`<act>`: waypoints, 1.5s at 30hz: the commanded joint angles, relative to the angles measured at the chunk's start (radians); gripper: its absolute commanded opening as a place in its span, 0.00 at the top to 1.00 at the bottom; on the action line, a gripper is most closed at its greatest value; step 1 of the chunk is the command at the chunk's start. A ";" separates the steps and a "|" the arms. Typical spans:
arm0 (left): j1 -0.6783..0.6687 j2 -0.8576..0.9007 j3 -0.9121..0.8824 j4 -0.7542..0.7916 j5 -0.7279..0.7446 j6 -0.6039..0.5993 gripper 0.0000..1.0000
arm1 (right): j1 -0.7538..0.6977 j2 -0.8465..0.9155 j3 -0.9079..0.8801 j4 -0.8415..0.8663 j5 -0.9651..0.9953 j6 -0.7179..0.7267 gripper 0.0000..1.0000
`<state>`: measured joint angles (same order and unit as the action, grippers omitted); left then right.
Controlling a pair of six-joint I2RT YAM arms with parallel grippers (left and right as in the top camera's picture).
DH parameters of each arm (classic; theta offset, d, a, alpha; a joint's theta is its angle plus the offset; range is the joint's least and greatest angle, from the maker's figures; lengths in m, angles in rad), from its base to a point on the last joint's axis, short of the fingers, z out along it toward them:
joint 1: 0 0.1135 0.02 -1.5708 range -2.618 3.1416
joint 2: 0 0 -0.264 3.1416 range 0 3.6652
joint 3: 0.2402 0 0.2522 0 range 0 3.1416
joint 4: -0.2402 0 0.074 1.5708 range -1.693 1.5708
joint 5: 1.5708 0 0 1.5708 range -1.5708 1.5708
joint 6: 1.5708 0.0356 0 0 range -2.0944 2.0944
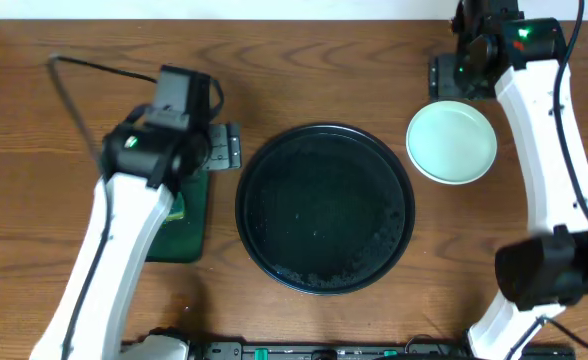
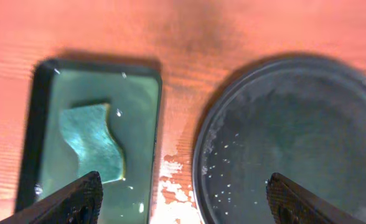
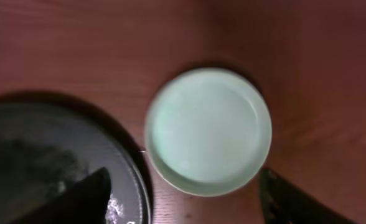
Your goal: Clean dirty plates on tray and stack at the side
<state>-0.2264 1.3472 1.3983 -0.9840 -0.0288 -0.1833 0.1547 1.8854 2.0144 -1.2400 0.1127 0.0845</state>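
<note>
Your left arm (image 1: 124, 215) comes up from the near edge on the left, with its white link angled inward and its black wrist (image 1: 169, 105) at the far end. Left pincer (image 2: 184, 202) points down at a slant, jaws spread wide. Only its two dark fingertips (image 2: 77, 199) show, low in the wrist view. Your right arm (image 1: 546, 140) climbs from a black joint at the near right, white link reaching toward the far edge, green lights on at the wrist housing (image 1: 494, 45). Right pincer (image 3: 184, 198) also faces down, jaws wide apart, tips dark and blurred.
</note>
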 commanded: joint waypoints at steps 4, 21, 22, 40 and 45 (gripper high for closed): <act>-0.002 -0.247 0.006 -0.024 -0.009 0.072 0.15 | 0.104 -0.166 0.016 0.022 0.009 -0.081 0.30; -0.002 -0.772 0.032 -0.227 -0.021 0.168 0.15 | 0.355 -0.669 -0.009 -0.037 0.216 -0.088 0.01; -0.002 -0.776 0.037 -0.247 -0.029 0.168 0.15 | 0.370 -0.706 -0.024 -0.049 0.238 -0.072 0.01; -0.002 -0.776 0.041 -0.295 -0.040 0.168 0.15 | 0.406 -1.327 -0.711 -0.172 0.270 0.244 0.01; -0.002 -0.776 0.041 -0.297 -0.042 0.168 0.15 | 0.406 -1.411 -0.818 -0.163 0.192 0.271 0.01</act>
<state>-0.2264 0.5686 1.4246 -1.2781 -0.0589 -0.0250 0.5514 0.5045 1.2137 -1.4292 0.3603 0.3099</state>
